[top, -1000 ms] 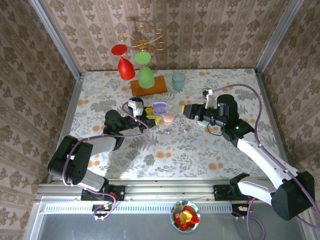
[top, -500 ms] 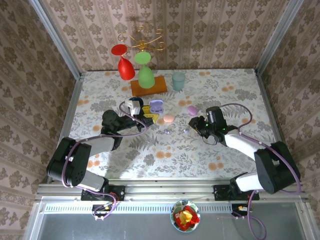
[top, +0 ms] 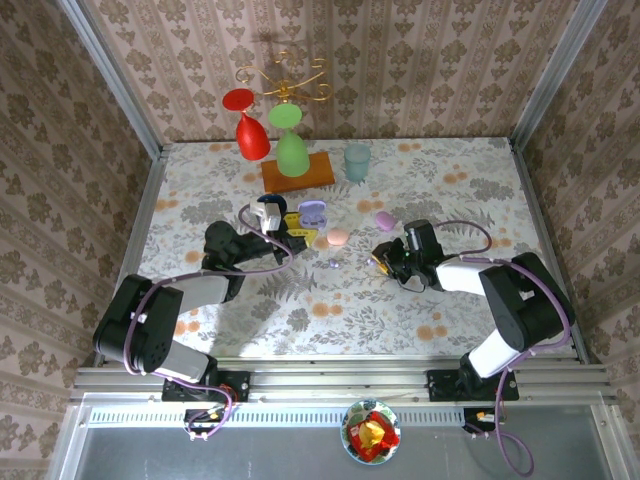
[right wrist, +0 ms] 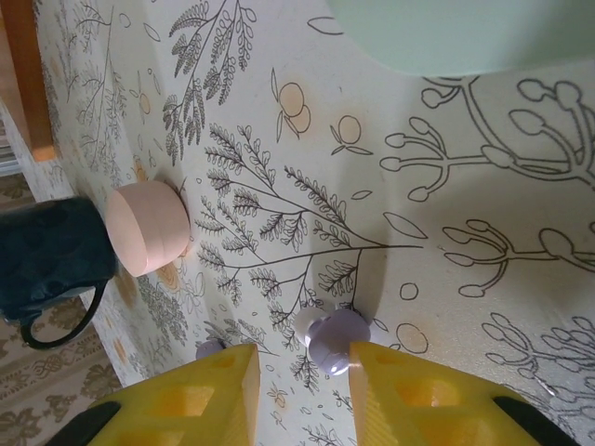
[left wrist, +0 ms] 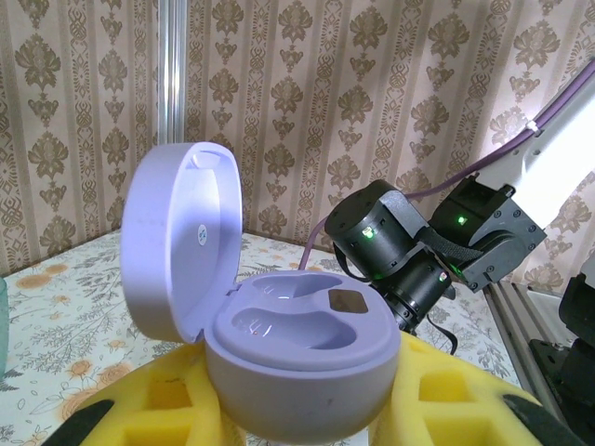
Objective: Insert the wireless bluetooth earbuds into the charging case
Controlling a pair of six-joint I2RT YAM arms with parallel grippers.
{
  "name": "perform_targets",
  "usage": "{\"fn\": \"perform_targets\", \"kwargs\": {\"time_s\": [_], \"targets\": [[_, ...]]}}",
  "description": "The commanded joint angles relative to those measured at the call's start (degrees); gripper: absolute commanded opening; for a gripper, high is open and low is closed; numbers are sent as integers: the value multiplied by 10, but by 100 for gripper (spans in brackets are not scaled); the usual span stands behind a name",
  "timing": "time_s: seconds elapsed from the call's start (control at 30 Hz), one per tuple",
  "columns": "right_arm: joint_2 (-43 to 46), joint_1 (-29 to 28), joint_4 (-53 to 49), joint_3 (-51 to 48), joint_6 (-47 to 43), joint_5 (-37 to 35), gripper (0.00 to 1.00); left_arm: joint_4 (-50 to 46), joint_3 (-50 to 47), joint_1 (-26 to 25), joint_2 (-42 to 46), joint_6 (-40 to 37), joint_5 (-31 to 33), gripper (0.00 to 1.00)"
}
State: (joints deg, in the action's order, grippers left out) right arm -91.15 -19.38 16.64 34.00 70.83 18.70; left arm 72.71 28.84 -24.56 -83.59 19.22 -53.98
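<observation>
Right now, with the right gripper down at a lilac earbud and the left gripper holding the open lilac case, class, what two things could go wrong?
The lilac earbud sits at the very tips of the right gripper, nearer one finger, so it could squirt out sideways under the squeeze. The open lilac case is held only low down by the left gripper, lid up; pushing a bud in might tilt it.

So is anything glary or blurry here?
Left wrist view: the lilac charging case is sharp, but the right arm's white link is washed out. Right wrist view: the lilac earbud casts a shadow. Top view: a bright band crosses the table near edge.
</observation>
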Motion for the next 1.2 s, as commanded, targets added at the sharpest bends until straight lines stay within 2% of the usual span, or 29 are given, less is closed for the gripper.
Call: {"fn": "perform_targets", "kwargs": {"time_s": [0.0,0.73,1.17], "targets": [[-8,-2,14,-10,12,2,33,18,-5,3,13,-14,1,24],[-18,-13,14,-5,23,-3,33,18,-5,3,13,-14,2,24],[-53,-9,27,2,23,-11,26,18,-8,3,13,-15,4,25]]}}
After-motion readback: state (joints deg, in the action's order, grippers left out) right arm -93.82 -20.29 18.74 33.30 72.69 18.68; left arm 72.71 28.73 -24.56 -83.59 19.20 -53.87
